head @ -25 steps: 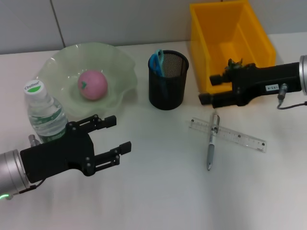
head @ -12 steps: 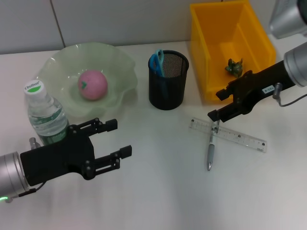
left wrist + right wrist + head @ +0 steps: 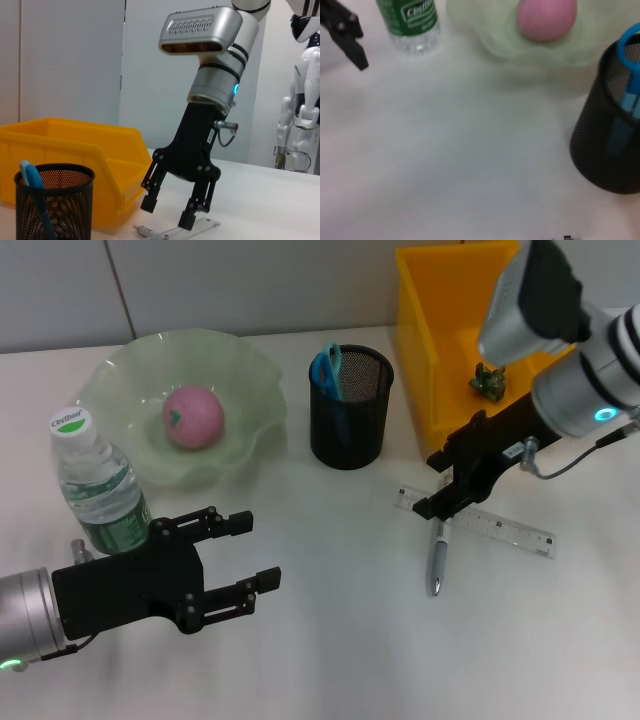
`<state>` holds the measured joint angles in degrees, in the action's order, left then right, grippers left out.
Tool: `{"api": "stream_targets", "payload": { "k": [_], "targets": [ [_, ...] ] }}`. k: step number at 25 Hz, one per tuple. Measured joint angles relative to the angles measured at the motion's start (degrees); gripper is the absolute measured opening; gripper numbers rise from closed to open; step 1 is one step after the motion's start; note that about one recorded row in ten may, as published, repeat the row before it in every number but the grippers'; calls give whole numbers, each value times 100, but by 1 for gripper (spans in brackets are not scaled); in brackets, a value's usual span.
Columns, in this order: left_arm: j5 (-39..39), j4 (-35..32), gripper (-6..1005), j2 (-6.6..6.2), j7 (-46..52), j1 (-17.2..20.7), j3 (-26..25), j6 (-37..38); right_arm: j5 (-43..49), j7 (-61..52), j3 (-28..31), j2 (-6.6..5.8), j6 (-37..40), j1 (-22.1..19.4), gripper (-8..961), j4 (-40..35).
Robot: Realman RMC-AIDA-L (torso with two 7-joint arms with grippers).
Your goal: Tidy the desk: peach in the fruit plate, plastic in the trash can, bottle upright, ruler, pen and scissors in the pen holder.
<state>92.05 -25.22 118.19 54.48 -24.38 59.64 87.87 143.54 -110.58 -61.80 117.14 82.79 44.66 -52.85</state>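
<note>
The pink peach [image 3: 193, 416] lies in the green fruit plate [image 3: 120, 375]. Beside the plate, the bottle [image 3: 95, 485] stands upright. Blue scissors [image 3: 327, 368] stick out of the black mesh pen holder [image 3: 349, 407]. A green scrap of plastic [image 3: 489, 380] rests in the yellow trash can [image 3: 440, 350]. On the table lies the clear ruler [image 3: 510, 530] with the pen [image 3: 437, 560] across it. My right gripper [image 3: 432, 483] points down, open, just above the ruler's left end and the pen's top; the left wrist view shows it [image 3: 167, 212] straddling them. My left gripper [image 3: 255, 550] hovers open at the front left, near the bottle.
The yellow trash can stands at the back right, close behind my right arm. The pen holder [image 3: 55, 200] sits left of the ruler, about a hand's width away. Another robot [image 3: 305, 100] stands in the background, off the table.
My right gripper has swung from the trash can's front edge down to the ruler and pen, tilting steeply. The plastic now shows in the can. My left gripper drifted slightly right.
</note>
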Motion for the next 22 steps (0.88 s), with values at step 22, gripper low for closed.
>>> {"api": "stream_targets", "payload": {
  "k": [22],
  "targets": [
    [15,12,713,11,-104,57,3,-5,290,28,-859,181,-1270,218,726,727]
  ]
}}
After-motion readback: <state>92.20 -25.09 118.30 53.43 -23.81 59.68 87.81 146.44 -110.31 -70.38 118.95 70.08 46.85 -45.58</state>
